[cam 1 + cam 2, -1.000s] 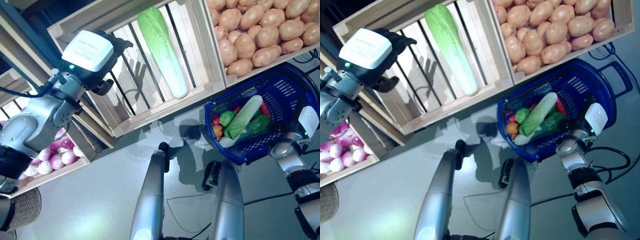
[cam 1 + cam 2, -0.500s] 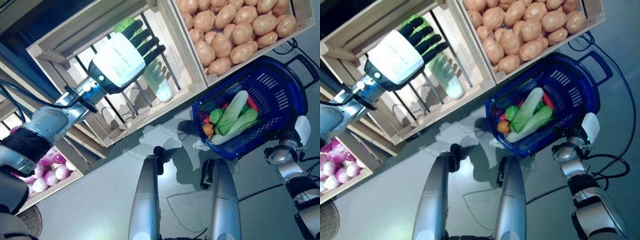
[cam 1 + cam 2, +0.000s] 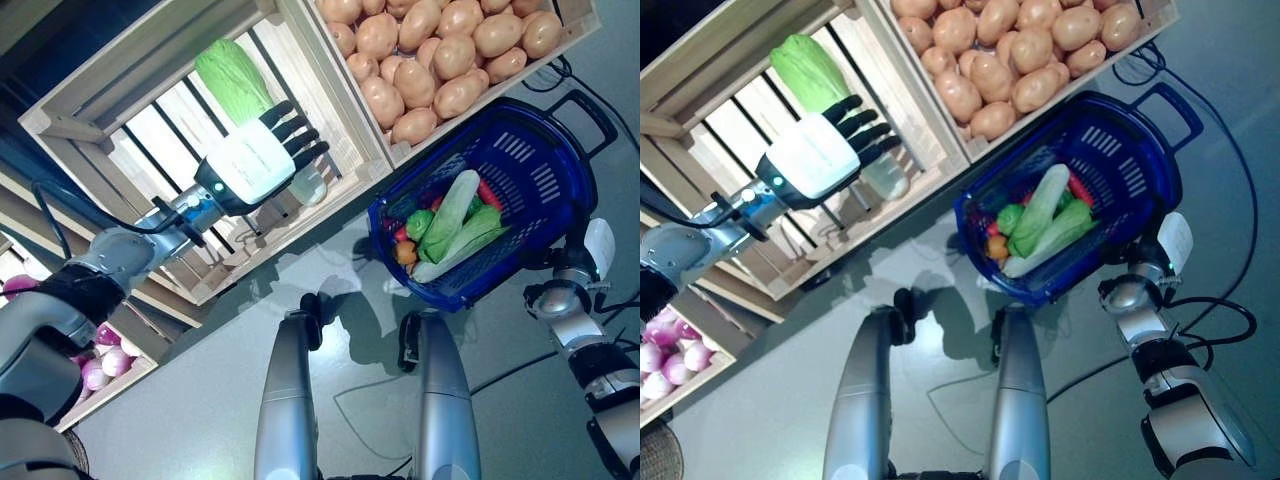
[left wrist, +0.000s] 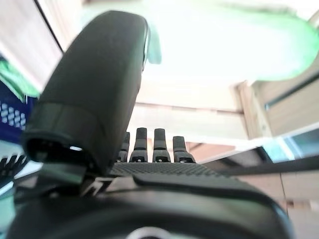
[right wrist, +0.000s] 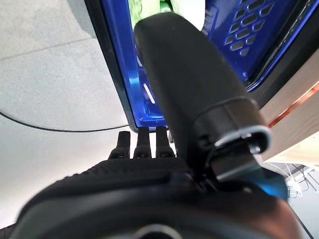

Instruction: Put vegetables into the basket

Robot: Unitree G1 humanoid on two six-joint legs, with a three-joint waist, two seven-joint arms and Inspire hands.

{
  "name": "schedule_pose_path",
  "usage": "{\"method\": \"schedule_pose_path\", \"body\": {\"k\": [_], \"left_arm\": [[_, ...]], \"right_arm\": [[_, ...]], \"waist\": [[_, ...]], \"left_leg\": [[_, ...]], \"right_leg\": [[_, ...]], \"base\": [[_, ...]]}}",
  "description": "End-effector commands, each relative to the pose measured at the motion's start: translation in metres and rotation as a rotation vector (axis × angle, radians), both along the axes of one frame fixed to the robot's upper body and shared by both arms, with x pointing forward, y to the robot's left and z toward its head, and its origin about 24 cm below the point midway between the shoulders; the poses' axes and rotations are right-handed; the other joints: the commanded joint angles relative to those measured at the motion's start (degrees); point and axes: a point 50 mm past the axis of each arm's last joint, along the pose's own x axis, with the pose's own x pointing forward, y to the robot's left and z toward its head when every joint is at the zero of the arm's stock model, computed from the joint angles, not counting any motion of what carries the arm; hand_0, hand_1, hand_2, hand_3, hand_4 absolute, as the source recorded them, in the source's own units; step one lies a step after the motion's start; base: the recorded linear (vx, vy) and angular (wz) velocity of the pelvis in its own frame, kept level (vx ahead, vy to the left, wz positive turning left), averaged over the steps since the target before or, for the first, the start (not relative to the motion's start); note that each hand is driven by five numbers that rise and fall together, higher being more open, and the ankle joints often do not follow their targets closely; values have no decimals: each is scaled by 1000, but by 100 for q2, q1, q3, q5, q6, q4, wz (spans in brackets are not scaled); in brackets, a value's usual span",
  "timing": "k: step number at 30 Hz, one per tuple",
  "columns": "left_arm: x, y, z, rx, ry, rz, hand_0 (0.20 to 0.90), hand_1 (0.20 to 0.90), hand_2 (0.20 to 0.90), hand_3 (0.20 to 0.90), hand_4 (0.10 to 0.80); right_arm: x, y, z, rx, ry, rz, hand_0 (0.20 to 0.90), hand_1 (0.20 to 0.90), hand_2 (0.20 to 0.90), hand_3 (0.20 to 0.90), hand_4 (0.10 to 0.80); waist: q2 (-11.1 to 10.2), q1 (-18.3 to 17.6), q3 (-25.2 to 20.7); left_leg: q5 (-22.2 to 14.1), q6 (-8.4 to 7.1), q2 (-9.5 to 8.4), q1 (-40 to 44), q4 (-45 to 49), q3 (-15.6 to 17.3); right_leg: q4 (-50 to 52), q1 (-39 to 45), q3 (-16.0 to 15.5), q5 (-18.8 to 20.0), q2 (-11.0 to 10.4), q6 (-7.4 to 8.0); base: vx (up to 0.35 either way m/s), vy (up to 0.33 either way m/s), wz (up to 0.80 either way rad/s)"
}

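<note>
**A:** Where had the left hand (image 3: 258,162) got to, against the second before?

**B:** A second earlier it hung outside the slatted pale wooden crate (image 3: 95,100), at about nine o'clock from the long green-and-white napa cabbage (image 3: 235,76), fingers drooping. Half a second later it had swung across the cabbage. At this moment it lay over the cabbage's pale lower half, fingers straight and spread, pointing toward two o'clock. Only the leafy green top showed above the hand. The wrist view had the crate's pale wood just past the fingertips (image 4: 160,145) and the cabbage across the top, nothing curled round it; whether they touched it I could not tell.

**A:** And the basket?

**B:** The blue plastic shopping basket (image 3: 545,165) sat on the grey floor (image 3: 200,390) at four o'clock from the cabbage crate, under the wooden crate of brown potatoes (image 3: 430,55). It already held a second pale green cabbage (image 3: 450,212), other green vegetables (image 3: 482,232), and something red and orange (image 3: 403,252) at its eight o'clock end. Its contents looked the same as before; the whole view had shifted, so the camera had moved rather than the basket.

**A:** The right hand?

**B:** The right hand (image 5: 164,144) stayed at the basket's five o'clock side. Its wrist view showed it against the blue rim, but the fingers were not gripping it.

**A:** Anything else?

**B:** Purple-pink onions (image 3: 665,365) in a lower crate at seven o'clock.
</note>
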Motion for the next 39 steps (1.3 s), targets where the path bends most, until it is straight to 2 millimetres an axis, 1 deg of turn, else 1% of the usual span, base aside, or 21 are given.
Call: {"method": "schedule_pose_path", "body": {"k": [1, 5, 10, 15, 19, 26, 31, 35, 39], "left_arm": [[-2, 4, 36, -112, -177, -64, 900, 900, 900, 900, 800], [1, 9, 28, -105, -200, -62, 900, 900, 900, 900, 800], [7, 14, 22, -108, -184, 2, 900, 900, 900, 900, 800], [10, 26, 21, -154, -193, 89, 900, 900, 900, 900, 800], [11, 30, 20, -231, -212, 105, 900, 900, 900, 900, 800], [14, 27, 20, -235, -213, 128, 900, 900, 900, 900, 800], [16, 24, 22, -209, -199, 142, 900, 900, 900, 900, 800], [18, 20, 24, -173, -209, 128, 900, 900, 900, 900, 800], [19, 15, 32, -164, -253, 114, 900, 900, 900, 900, 800]], "right_arm": [[5, -18, 52, -45, -165, -32, 900, 900, 900, 900, 800], [6, -17, 58, -54, -183, -27, 900, 900, 900, 900, 800], [6, -17, 62, -55, -190, -25, 900, 900, 900, 900, 800], [7, -16, 69, -75, -199, -21, 900, 900, 900, 900, 800], [7, -15, 74, -111, -191, -7, 900, 900, 900, 900, 800], [4, -15, 82, -116, -222, -8, 900, 900, 900, 900, 800], [4, -13, 77, -98, -205, 6, 900, 900, 900, 900, 800], [5, -9, 77, -108, -215, 15, 900, 900, 900, 900, 800], [7, -6, 79, -110, -224, 25, 900, 900, 900, 900, 800]], "waist": [[-118, -48, -12], [-130, -69, -12], [-174, -105, -12], [-216, -150, -12], [-234, -162, -12], [-252, -189, -12], [-254, -217, -12], [-250, -246, -12], [-238, -283, -12]], "left_leg": [[-823, 286, 22, 562, 48, 322], [-849, 282, 44, 452, 137, 312], [-879, 271, 74, 357, 211, 297], [-917, 258, 121, 212, 342, 279], [-922, 256, 144, 136, 352, 281], [-959, 263, 152, -80, 464, 270], [-1003, 248, 157, -142, 527, 275], [-982, 256, 187, -175, 500, 301], [-938, 263, 205, -152, 385, 347]], "right_leg": [[-756, 218, 40, 790, 110, -95], [-674, 118, 54, 750, 97, -104], [-625, 43, 52, 719, 85, -96], [-564, -71, 91, 709, 104, -88], [-523, -174, 99, 712, 93, -81], [-466, -351, 112, 702, 67, -83], [-422, -420, 110, 692, 29, -79], [-451, -458, 123, 723, 19, -66], [-541, -453, 145, 766, 28, -58]], "base": [[-1, 30, 0], [-9, 39, -1], [3, 30, -2], [9, 46, -7], [3, 42, -2], [0, 0, 0], [0, 0, 0], [0, 0, 0], [0, 0, 0]]}}
